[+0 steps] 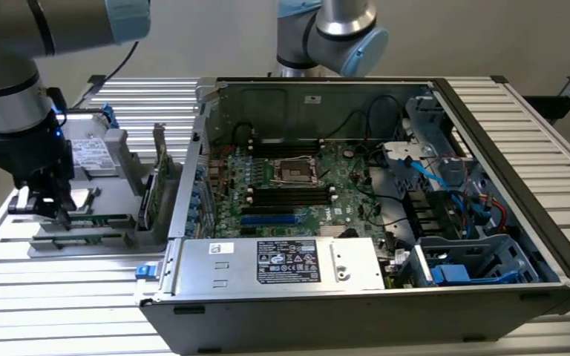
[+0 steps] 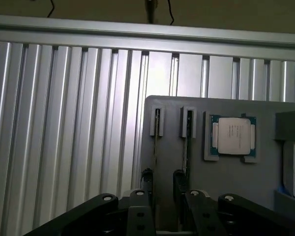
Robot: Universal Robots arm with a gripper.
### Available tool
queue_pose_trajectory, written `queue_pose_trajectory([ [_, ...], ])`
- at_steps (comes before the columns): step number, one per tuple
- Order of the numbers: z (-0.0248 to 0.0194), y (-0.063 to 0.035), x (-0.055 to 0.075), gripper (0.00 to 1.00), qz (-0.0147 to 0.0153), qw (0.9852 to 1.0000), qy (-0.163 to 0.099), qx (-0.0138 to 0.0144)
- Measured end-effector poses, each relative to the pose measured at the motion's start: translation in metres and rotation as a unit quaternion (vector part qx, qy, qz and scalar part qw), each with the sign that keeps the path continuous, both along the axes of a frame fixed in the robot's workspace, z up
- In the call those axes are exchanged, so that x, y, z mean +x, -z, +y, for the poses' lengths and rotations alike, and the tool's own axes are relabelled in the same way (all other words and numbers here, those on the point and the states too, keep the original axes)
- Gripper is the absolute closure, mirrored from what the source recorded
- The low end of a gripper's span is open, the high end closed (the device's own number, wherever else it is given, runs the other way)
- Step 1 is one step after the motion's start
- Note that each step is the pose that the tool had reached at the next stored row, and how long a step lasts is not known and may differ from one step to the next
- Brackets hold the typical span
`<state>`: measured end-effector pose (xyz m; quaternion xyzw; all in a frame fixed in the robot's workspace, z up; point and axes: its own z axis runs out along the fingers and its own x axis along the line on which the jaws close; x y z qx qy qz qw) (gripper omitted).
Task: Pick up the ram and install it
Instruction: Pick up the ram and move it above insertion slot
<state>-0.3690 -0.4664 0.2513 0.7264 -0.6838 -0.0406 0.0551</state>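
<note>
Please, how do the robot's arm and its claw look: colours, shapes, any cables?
The arm has round silver-grey tubes and joints with light-blue caps; its wrist part is black, with a small blue light. A thin black cable runs beside it. The claw is black, and the wrist view shows silver round bolt heads on its links.

Even soft light; glare on table slats (image 2: pixel 157 69); wrist view dimmer.

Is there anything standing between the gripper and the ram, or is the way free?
Nothing visible stands between them. The gripper is close above the gray tray, and the ram sticks stand on edge in their slots, uncovered. The processor lies beside them, apart.
</note>
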Motion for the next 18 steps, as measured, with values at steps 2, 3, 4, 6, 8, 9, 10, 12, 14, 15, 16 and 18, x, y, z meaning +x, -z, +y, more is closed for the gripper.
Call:
queue_pose_trajectory([
  [2,-0.0019,0.0035,-0.001,0.69,-0.0005,1.0,-0.002,0.0],
  [3,-0.0027,0.0048,-0.001,0.69,-0.0015,1.0,-0.002,0.0002],
  [4,-0.0032,0.0059,-0.001,0.69,-0.003,1.0,-0.002,0.0003],
  [6,-0.0039,0.0078,-0.001,0.69,-0.0078,1.0,-0.002,0.0005],
  [8,-0.0041,0.0102,-0.001,0.69,-0.0113,0.9999,-0.002,0.0007],
  [9,-0.0041,0.0116,-0.001,0.69,-0.0125,0.9999,-0.003,0.0007],
  [10,-0.0041,0.013,-0.001,0.69,-0.0135,0.9999,-0.003,0.0007],
  [12,-0.0041,0.0163,-0.001,0.69,-0.015,0.9999,-0.004,0.0008],
  [14,-0.0041,0.0199,-0.001,0.69,-0.016,0.9999,-0.005,0.0008],
  [15,-0.0041,0.0218,-0.002,0.69,-0.0162,0.9999,-0.006,0.0009],
  [16,-0.0041,0.0235,-0.002,0.69,-0.0164,0.9998,-0.007,0.0008],
  [18,-0.0041,0.0272,-0.002,0.69,-0.0167,0.9998,-0.009,0.0009],
])
